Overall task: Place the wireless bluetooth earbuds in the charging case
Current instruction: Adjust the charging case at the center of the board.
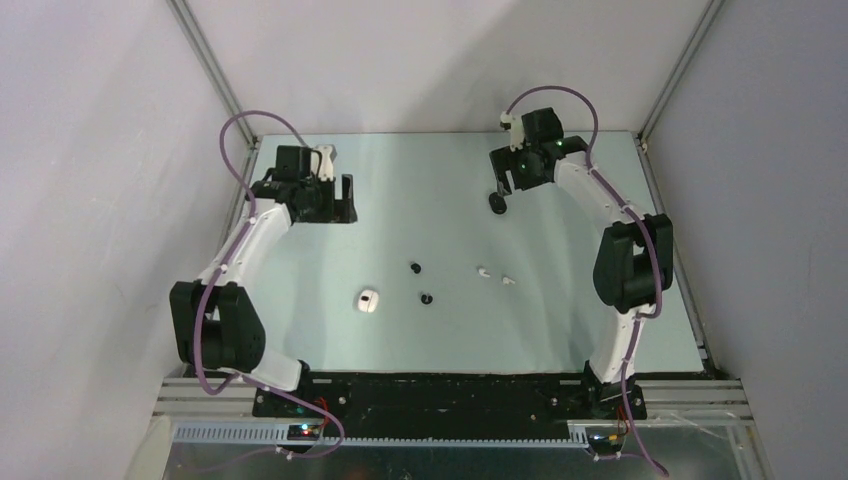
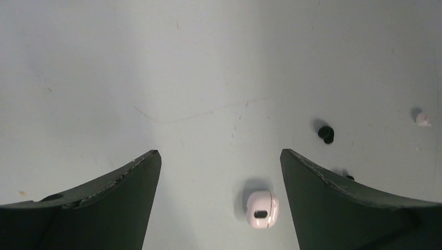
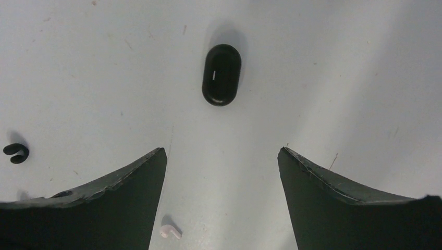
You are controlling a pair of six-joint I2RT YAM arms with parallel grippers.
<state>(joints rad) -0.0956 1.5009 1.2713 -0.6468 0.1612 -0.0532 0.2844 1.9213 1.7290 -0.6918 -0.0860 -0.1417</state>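
A closed white charging case [image 1: 368,300] lies on the table's near middle; in the left wrist view it [image 2: 262,209] sits between my spread fingers, far below them. A closed black case [image 1: 497,201] lies at the back right and shows ahead of my right fingers [image 3: 221,74]. Two black earbuds [image 1: 415,267] [image 1: 427,298] and two white earbuds [image 1: 483,271] [image 1: 508,281] lie loose mid-table. My left gripper [image 1: 335,205] [image 2: 219,153] is open and empty at the back left. My right gripper [image 1: 510,175] [image 3: 221,151] is open and empty, raised beside the black case.
The left wrist view shows a black earbud [image 2: 326,134] and a white earbud [image 2: 422,119]. The right wrist view shows a black earbud [image 3: 15,152] and a white earbud [image 3: 170,232]. Grey walls and metal frame posts [image 1: 215,70] enclose the table.
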